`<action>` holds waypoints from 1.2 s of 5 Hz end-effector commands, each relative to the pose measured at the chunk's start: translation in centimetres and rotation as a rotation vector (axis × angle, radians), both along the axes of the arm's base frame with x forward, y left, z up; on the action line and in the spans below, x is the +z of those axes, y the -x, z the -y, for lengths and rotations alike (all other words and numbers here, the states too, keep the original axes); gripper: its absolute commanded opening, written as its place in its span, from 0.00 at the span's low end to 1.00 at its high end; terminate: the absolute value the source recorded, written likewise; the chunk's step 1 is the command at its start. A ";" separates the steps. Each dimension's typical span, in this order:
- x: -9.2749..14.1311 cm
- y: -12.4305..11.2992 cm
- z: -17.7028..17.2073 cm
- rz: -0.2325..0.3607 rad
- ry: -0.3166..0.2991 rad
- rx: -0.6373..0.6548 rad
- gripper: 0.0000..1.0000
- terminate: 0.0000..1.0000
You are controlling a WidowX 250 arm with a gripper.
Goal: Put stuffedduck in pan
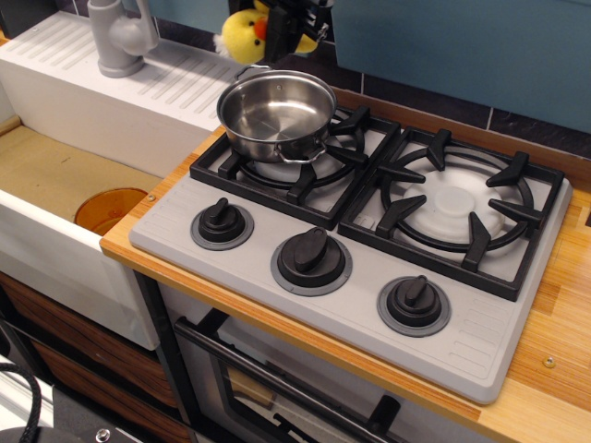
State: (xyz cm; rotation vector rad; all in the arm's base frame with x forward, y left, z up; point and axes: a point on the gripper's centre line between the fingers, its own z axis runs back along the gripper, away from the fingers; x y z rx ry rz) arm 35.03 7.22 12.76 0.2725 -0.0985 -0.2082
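Your gripper (282, 28) hangs at the top edge of the view, its dark jaws clamped on the stuffedduck (246, 35), whose yellow body and orange beak stick out to the left of them. Below the jaws, a little toward the camera, the pan (277, 113) sits empty on the left burner grate (294, 164) of the grey stove (332, 277). Left of the jaws stands the grey faucet (118, 37) on the white sink surround (102, 92). Three black knobs (312, 258) line the stove's front.
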 end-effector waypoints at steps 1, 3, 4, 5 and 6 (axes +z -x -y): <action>1.8 -1.7 0.2 0.059 0.003 -0.018 1.00 0.00; 2.7 -2.0 0.8 0.052 -0.010 -0.016 1.00 0.00; 2.9 -1.9 1.3 0.057 0.015 -0.026 1.00 0.00; 2.8 -1.8 1.7 0.050 0.059 -0.030 1.00 0.00; 2.4 -1.5 2.1 0.057 0.074 -0.027 1.00 0.00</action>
